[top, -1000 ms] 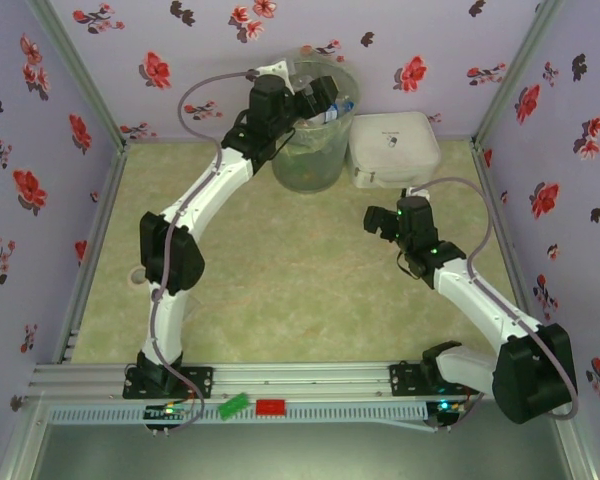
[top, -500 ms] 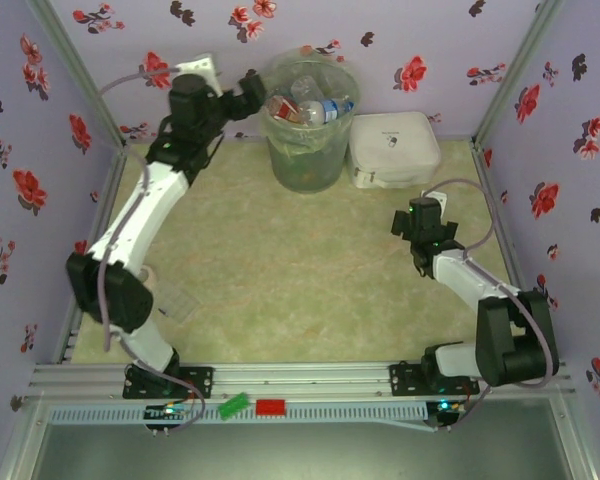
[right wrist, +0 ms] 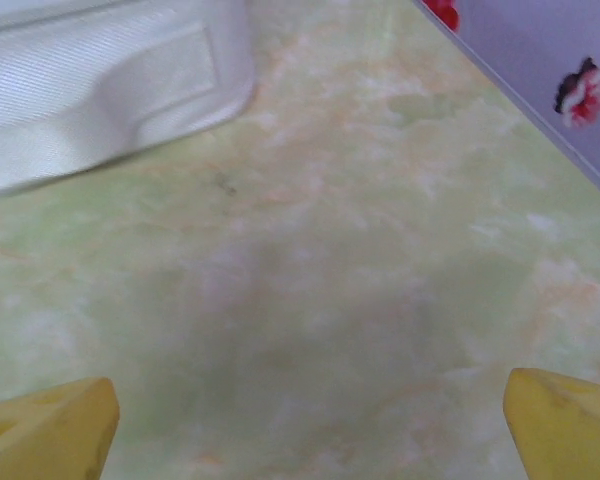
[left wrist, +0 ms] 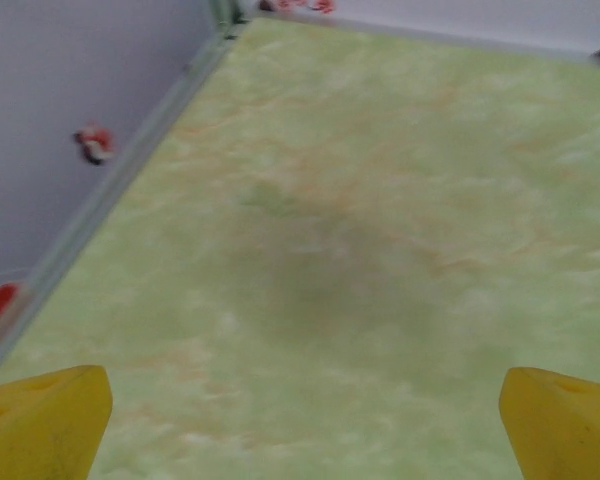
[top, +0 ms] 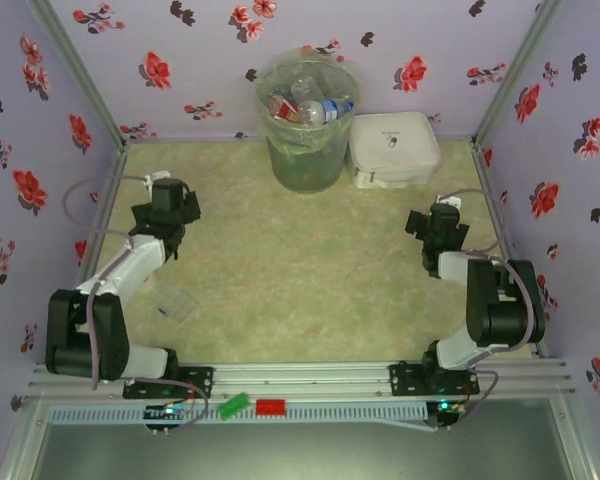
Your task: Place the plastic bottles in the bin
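The tall grey-green bin stands at the back middle, its bag folded over the rim. Several plastic bottles lie inside it, a clear one with a blue label and a red-orange labelled one on top. My left gripper is low over the mat at the left wall. Its yellow fingertips stand wide apart over bare mat, so the left gripper is open with nothing between them. My right gripper is low at the right side. In the right wrist view the right gripper is open over bare mat.
A flat white square box sits right of the bin, and its corner lies just ahead of the right gripper. A small clear plastic item lies on the mat beside the left arm. Flowered walls close three sides.
The left arm has pulled back from the bin's rim, swung left and folded low by the left wall. The right arm has folded back toward the right side.
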Available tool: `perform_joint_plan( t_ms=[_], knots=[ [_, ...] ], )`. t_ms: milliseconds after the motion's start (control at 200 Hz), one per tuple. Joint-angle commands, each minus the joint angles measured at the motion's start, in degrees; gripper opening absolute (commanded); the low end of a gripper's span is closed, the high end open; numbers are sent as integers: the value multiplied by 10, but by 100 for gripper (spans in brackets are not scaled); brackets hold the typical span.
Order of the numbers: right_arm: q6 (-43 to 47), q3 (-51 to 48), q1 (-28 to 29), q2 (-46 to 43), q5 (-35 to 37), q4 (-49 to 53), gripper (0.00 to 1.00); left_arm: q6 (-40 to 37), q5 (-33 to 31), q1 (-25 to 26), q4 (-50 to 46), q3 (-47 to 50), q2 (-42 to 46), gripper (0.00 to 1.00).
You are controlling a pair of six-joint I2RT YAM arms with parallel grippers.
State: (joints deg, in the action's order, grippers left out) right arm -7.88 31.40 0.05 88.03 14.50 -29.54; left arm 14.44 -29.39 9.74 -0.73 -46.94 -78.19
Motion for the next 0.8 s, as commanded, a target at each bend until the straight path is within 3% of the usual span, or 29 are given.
perform_joint_plan(
  t_ms=[0, 95, 175, 260, 320, 370, 500, 555, 600, 795],
  knots=[
    [7, -64, 2, -13, -12, -131, 100, -64, -120, -1, 130, 47, 18, 100],
    [9, -110, 6, 23, 9, -263, 100, -73, -150, -1, 185, 77, -4, 100],
    [5, -99, 6, 5, 10, -212, 100, -89, -160, -1, 236, 105, -32, 100],
    [13, -106, 11, 16, 19, -245, 99, -110, -154, -1, 328, 147, -63, 100],
    [10, -102, 11, 8, 18, -222, 100, -138, -129, -1, 430, 185, -83, 100],
    [11, -103, 11, 10, 18, -228, 100, -142, -66, -11, 482, 210, -92, 100],
    [13, -102, 13, 9, 17, -224, 100, -146, 77, -43, 479, 226, -80, 100],
    [14, -102, 13, 12, 17, -229, 100, -135, 146, -69, 534, 259, -89, 100],
    [14, -101, 13, 13, 16, -230, 100, -136, 144, -75, 639, 290, -119, 100],
    [15, -101, 13, 12, 15, -227, 100, -138, 157, -75, 602, 283, -108, 100]
  ],
)
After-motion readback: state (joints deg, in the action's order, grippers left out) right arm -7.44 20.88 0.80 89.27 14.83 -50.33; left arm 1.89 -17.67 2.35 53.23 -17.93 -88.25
